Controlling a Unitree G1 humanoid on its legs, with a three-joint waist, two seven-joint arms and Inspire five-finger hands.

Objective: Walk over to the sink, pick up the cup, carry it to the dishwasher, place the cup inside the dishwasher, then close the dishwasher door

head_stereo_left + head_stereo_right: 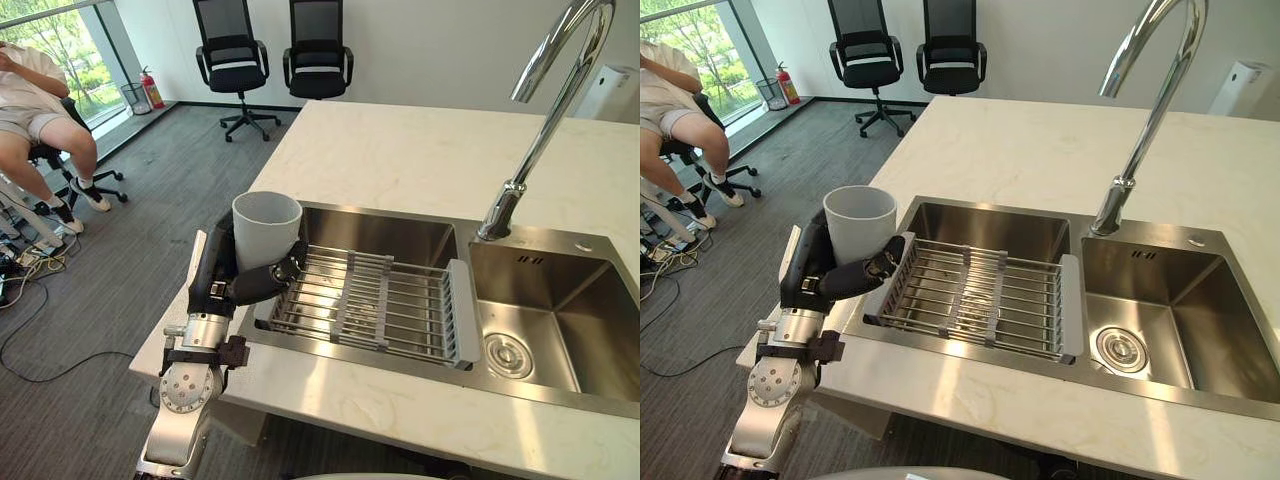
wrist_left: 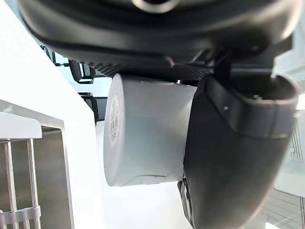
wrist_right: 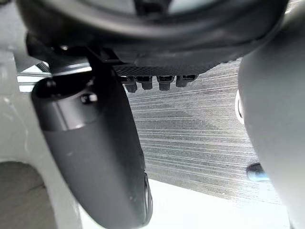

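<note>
Left hand (image 1: 238,286) grasps the upright white cup (image 1: 266,232) beside the sink basin (image 1: 395,237) holding a wire dish rack (image 1: 372,300); the right hand (image 3: 95,157) is not clenched.

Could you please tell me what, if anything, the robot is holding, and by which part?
The left robot hand grips the white round cup around its lower side wall.

— What's beyond the countertop (image 1: 420,160) on your feed?
— I see the left office chair (image 1: 236,60) and right office chair (image 1: 317,50) at twelve o'clock, a red fire extinguisher (image 1: 152,90) and wire bin (image 1: 135,98) at eleven, a seated person (image 1: 40,110) at ten, a chrome faucet (image 1: 545,120) at two.
</note>
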